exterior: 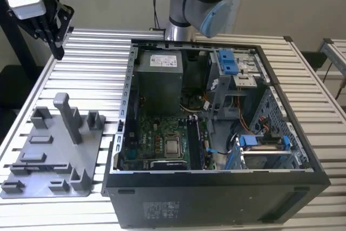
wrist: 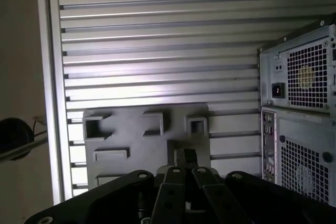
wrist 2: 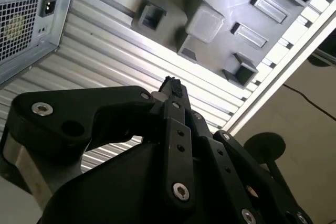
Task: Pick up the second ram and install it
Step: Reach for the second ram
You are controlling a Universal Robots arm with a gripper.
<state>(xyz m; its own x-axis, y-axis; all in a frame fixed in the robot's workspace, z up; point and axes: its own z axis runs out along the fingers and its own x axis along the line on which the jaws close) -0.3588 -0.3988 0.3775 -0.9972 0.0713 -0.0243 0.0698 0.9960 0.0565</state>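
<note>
My gripper hangs high over the far corner of the slatted table at the exterior view's left, beyond the grey part holder. Its black fingers point down, shut together with nothing between them, as both wrist views show. Below the fingertips lies the holder, with empty pockets and a tall post. The second ram stands in the holder's slots. The open computer case lies on its side in the middle, showing the green motherboard and its black slots.
A grey power supply box sits at the case's far end, with blue drive brackets at the exterior view's right. The arm's base stands behind the case. The case's rear panel is beside the holder. The slatted table ends close to the holder.
</note>
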